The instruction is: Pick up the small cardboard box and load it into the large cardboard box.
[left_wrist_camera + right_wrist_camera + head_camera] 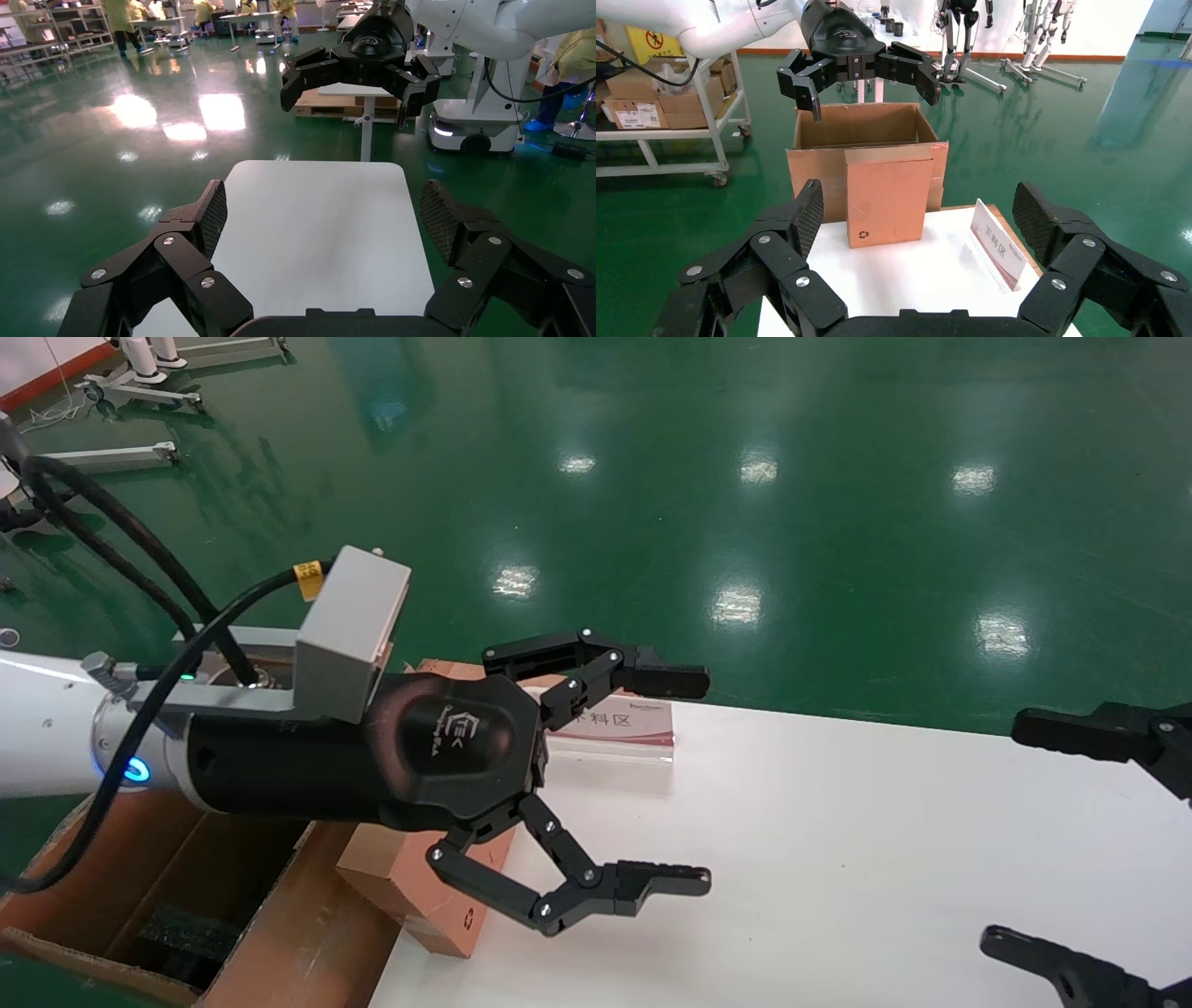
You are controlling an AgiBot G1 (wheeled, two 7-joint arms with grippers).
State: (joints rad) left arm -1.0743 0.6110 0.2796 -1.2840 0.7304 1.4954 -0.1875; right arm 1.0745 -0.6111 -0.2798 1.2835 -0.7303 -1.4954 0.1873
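Observation:
The small cardboard box (pixel 410 887) stands upright at the left edge of the white table (pixel 838 859), its recycling mark low on one face; it is plain in the right wrist view (pixel 888 193). The large cardboard box (pixel 279 933) sits open on the floor right beside it, with black foam (pixel 186 933) inside; it also shows behind the small box in the right wrist view (pixel 866 126). My left gripper (pixel 694 780) is open and empty, hovering above the small box and reaching past it over the table. My right gripper (pixel 1015 836) is open and empty at the table's right side.
A slanted white and red sign (pixel 615 724) stands at the table's far edge near the small box. Green floor surrounds the table. A trolley with cartons (pixel 659 105) and several robot stands are farther off.

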